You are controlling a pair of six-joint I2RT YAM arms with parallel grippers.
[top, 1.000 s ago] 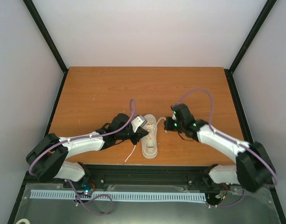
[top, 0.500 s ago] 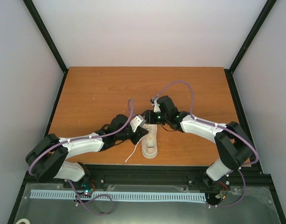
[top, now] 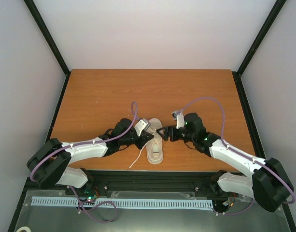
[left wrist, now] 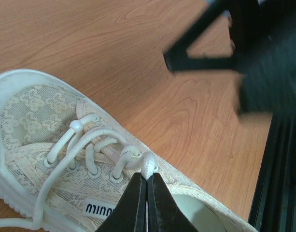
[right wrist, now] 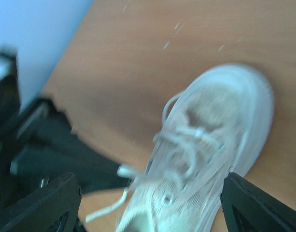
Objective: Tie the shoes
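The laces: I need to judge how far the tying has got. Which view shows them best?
Left wrist: sharp and close, each strand of the laces is distinct, one pinched by the left gripper. Right wrist shows them blurred; the top view shows only a thin loose strand.

The shoe (right wrist: 210,154) lies on the wooden counter (right wrist: 152,53) with its toe toward the upper right. Its laces (right wrist: 186,140) cross the upper, and one loose end trails down to the left beside a black shape (right wrist: 56,154) (everything here is blurred). The two fingers (right wrist: 46,205) sit in the bottom corners, spread wide with the shoe's heel end between them, and a pale wall (right wrist: 36,34) fills the upper left.
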